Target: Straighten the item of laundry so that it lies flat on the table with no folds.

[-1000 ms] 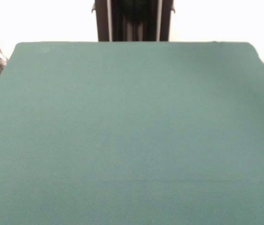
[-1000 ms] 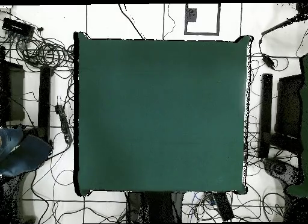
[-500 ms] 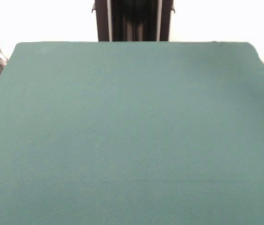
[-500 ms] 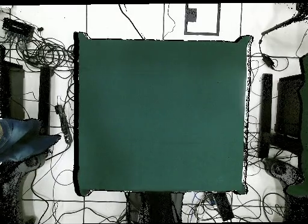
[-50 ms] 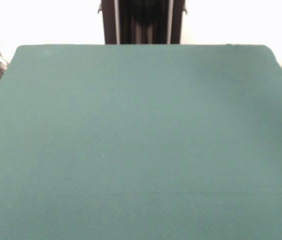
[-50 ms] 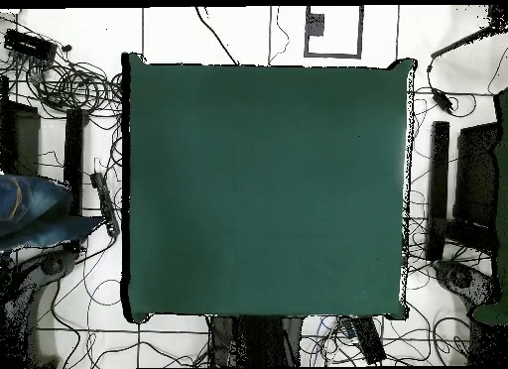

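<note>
My gripper isn't visible in either view, so I can't tell its state. The table [image 5: 141, 150] shows only green cloth. Blue denim, likely the jeans [image 6: 30, 214], sits off the table's edge in the overhead view, maybe held by a person. Setup step; next I need it laid down.

No text, label, brand, number or sign can be read in either view. The large rectangular table covered in dark green felt-like cloth [image 5: 141, 140] carries no markings on its surface. In the overhead view, a small grey-framed rectangular panel on the floor [image 6: 332, 32], at about 12 o'clock from the table, holds a dark patch, but nothing on it is legible.
</note>
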